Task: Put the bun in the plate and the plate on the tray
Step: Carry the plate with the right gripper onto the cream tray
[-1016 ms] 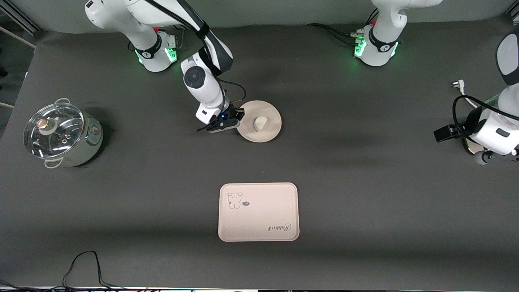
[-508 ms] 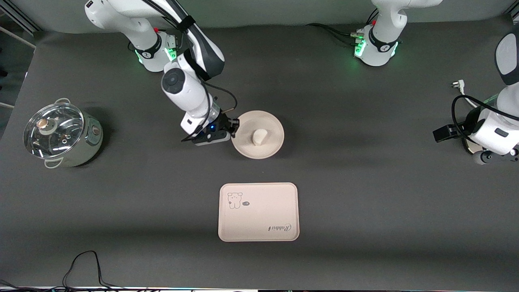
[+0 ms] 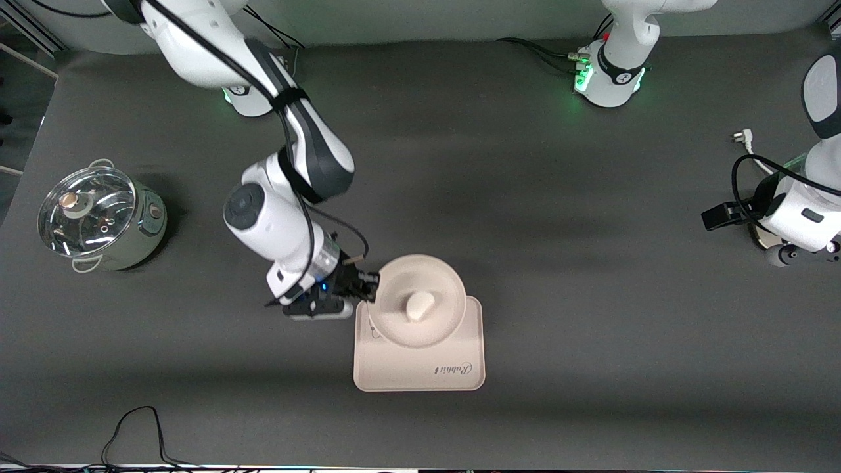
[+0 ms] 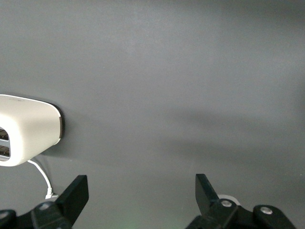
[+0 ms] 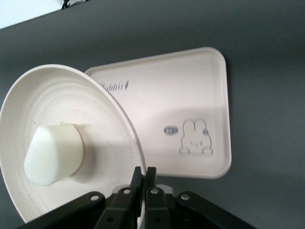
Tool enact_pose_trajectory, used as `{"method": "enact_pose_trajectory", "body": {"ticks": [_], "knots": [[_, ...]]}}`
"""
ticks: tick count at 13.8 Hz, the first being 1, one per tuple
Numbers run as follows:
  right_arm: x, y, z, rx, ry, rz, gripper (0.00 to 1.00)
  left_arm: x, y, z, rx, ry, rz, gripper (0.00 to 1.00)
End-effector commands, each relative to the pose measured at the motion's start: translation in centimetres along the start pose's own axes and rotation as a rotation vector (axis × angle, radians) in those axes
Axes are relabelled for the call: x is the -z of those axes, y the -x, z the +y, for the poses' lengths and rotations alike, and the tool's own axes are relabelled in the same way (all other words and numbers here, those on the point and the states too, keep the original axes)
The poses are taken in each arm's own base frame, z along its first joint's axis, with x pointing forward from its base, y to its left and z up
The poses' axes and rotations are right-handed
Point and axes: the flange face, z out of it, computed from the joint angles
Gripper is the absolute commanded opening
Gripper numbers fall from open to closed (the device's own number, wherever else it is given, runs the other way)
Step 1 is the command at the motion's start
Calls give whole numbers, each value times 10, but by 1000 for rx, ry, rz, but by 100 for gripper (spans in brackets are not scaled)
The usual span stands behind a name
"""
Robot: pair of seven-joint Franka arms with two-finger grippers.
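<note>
Right gripper: clenched on the plate rim (bun aboard).
Plate: held above the tray, overhanging its edge.
Left gripper: released, waiting.

The right gripper pinches the rim of the plate and holds it in the air over the tray, above the part of the tray farther from the front camera. The bun sits in the plate, near its middle. The tray lies on the desk toward the front camera's edge, about midway between the two arms' ends. A lidded pot stands at the right arm's end of the desk, well apart from the tray. The left gripper waits with jaws spread over the left arm's end, near a toaster.
</note>
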Motion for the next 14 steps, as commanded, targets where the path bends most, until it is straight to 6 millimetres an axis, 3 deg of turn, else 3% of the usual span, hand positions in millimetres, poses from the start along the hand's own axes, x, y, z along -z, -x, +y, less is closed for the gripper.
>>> {"method": "enact_pose_trajectory", "body": {"ticks": [1,4,6,10,12,13,14], "knots": [[-55,-28,-12,-10,-34,11,0,2,-1,2,-6,7,-3,100],[-87,-48,14,-25,-28,27,0,0,-1,2,-6,7,-9,100],[-105,-47,18,-23,-23,31,0,-1,1,5,-8,3,-20,100],[-119,-43,25,-26,-11,17,0,-1,2,2,-6,2,-27,100],[-119,-43,25,-29,-10,13,27,0,1,0,-3,3,-24,100],[-121,-41,25,-28,-7,9,60,0,1,0,-3,3,-24,100],[-119,-42,25,-24,-6,10,100,0,1,1,-5,3,-24,100]]}}
